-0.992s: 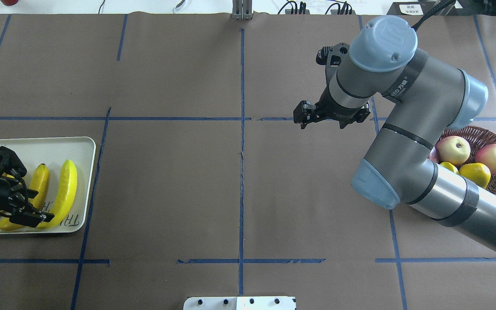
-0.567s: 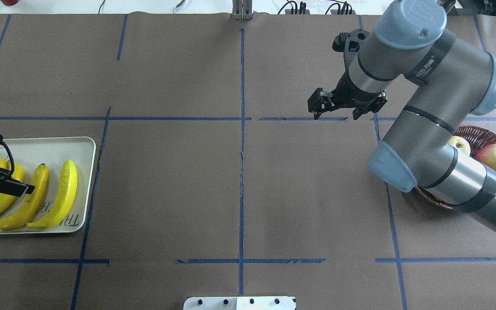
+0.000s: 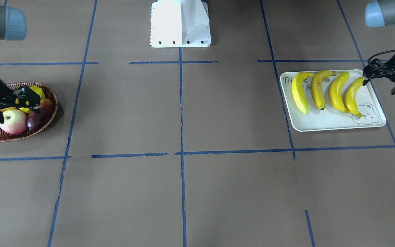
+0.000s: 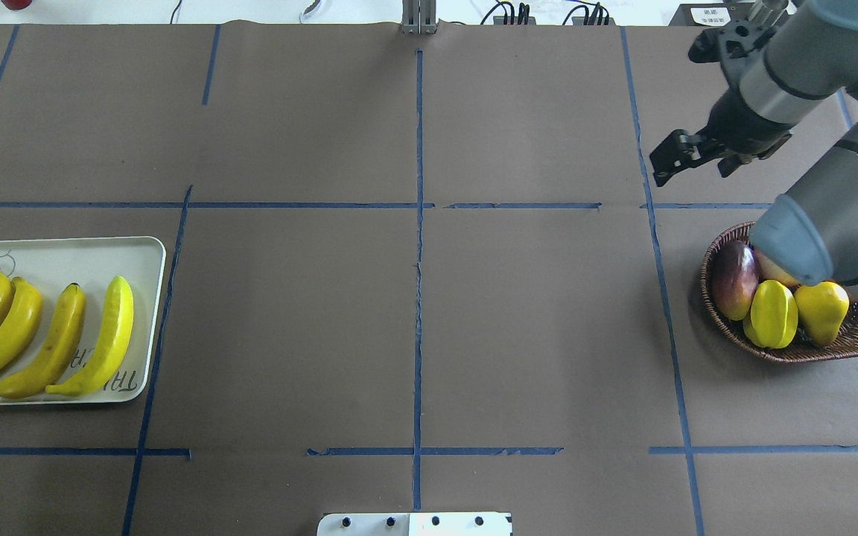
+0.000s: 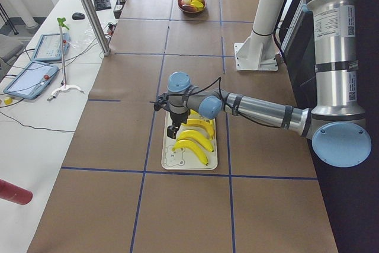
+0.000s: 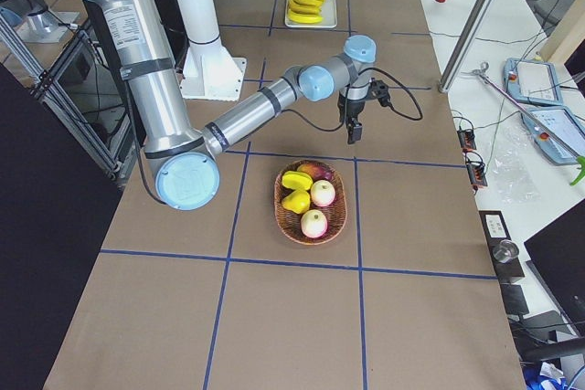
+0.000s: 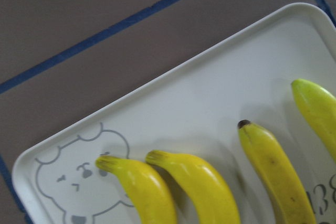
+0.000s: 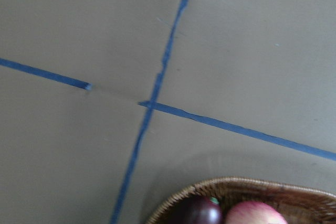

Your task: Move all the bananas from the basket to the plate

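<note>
Four bananas (image 4: 112, 327) lie side by side on the plate (image 4: 86, 257) at the table's (image 4: 287, 313) left end, the open, empty left hand (image 3: 380, 84) just beside the outermost one, while the right hand (image 4: 691, 173) hangs open beyond the basket (image 4: 786, 355) holding other fruit (image 4: 771, 313).

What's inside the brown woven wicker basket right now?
The basket holds two pink-yellow apples, a ridged yellow-green starfruit, a yellow lemon-like fruit and a dark purple fruit. Whatever lies beneath them is covered.
</note>
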Robot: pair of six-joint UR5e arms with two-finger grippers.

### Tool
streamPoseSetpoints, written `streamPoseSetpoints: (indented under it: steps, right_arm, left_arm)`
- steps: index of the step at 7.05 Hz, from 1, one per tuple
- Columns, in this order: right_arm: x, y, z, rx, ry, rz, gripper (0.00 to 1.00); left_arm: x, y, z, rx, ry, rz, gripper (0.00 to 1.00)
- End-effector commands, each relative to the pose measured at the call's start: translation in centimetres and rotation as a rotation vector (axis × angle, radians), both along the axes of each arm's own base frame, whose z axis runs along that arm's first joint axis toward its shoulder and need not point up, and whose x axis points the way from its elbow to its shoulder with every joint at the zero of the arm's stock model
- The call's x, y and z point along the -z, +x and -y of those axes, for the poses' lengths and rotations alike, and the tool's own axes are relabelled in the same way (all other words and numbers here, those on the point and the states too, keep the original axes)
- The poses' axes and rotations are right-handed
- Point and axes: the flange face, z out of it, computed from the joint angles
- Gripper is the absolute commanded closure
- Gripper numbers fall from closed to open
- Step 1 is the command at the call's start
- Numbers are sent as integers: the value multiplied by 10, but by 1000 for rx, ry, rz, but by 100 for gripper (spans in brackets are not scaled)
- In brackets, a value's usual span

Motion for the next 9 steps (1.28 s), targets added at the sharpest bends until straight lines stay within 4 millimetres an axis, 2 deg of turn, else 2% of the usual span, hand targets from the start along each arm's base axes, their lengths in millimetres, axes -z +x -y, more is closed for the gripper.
streamPoseSetpoints:
  steps: [1,2,3,4,5,7,8,9]
  right_arm:
    - [-98,90,-35,116,30,-15,0]
    - [-139,134,-59,137,30,-24,0]
    - [-159,168,-73,99,9,-15,0]
    - [-175,183,-81,53,-41,-20,0]
    - [-184,188,-79,18,-80,-24,0]
    - [-179,184,-75,-59,-147,-19,0]
    - [-180,183,-75,-58,-149,-16,0]
    - [-180,183,-75,-57,-151,-14,0]
  left_arm:
    - [-55,-75,-1,32,-31,39,0]
    - [-94,-81,-8,44,-104,66,0]
    - [-116,-101,-8,87,-142,76,0]
    - [-125,-126,-3,141,-157,67,0]
    - [-122,-126,0,150,-178,36,0]
    - [-122,-124,-3,146,-267,-26,0]
    - [-118,-126,-4,152,-270,-44,0]
    - [-104,-125,-3,154,-310,-42,0]
